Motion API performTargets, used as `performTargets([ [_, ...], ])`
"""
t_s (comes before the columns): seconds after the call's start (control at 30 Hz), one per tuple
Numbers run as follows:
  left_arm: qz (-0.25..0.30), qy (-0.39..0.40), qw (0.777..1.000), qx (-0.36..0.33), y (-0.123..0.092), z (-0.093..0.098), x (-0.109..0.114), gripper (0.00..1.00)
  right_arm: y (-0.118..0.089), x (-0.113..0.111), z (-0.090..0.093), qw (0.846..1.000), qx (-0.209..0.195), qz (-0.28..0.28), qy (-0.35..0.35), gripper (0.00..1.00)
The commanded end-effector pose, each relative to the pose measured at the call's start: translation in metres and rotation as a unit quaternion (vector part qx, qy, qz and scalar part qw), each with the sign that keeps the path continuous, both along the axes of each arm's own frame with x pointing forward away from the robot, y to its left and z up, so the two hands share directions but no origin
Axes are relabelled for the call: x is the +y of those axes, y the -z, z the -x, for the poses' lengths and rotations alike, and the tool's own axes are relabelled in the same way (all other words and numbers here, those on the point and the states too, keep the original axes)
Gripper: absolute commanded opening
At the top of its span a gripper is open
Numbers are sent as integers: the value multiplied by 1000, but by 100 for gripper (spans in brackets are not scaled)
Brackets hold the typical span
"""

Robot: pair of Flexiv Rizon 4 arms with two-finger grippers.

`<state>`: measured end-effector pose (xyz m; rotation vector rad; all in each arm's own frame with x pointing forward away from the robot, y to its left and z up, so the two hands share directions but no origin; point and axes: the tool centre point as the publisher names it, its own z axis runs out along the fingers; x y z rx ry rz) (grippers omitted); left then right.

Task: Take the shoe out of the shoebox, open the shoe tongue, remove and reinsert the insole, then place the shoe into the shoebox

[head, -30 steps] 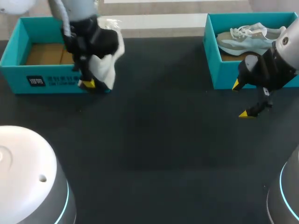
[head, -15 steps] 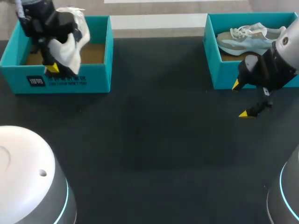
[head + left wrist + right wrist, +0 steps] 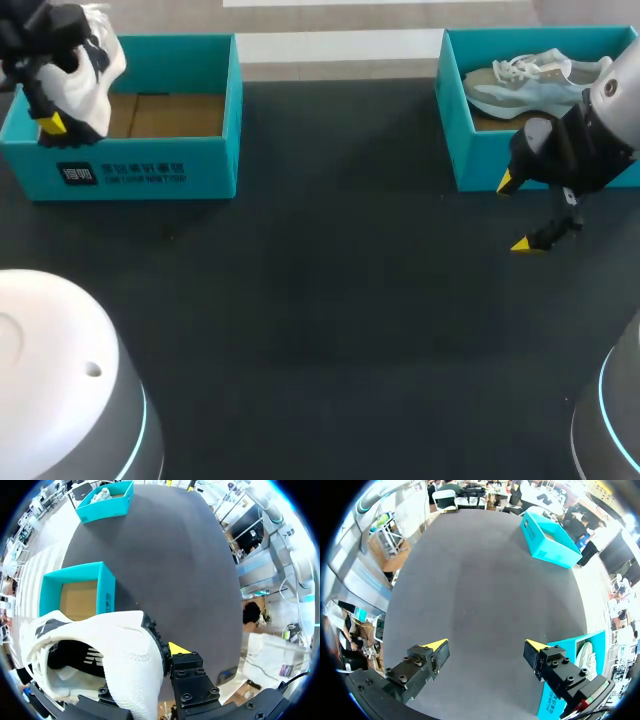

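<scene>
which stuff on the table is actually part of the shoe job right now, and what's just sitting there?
In the job:
- white shoe, held up by the left gripper
- left shoebox, nothing in it

Probably just sitting there:
- right shoebox
- grey shoe inside it
- right gripper, open, holding nothing

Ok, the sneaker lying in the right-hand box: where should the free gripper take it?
Probably the shoe by its upper near the laces, straight down from above: the shoebox walls block the sides, the laces show from above, and the right gripper is open beside it.
</scene>
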<state>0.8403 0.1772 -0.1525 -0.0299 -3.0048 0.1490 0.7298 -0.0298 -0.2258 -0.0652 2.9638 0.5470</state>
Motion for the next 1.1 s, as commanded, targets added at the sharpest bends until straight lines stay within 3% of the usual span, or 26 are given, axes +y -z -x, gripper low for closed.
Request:
performTargets([
  [0.03,-9,18,1000,6,3,-13,8,0,1,0,0,1000,0,1,0,100],
  [0.37,-12,31,999,18,4,-31,36,0,1,0,0,1000,0,1,0,100],
  [0.53,-21,24,999,25,7,-46,63,0,1,0,0,1000,0,1,0,100],
  [1.1,-21,24,999,25,7,-46,63,0,1,0,0,1000,0,1,0,100],
])
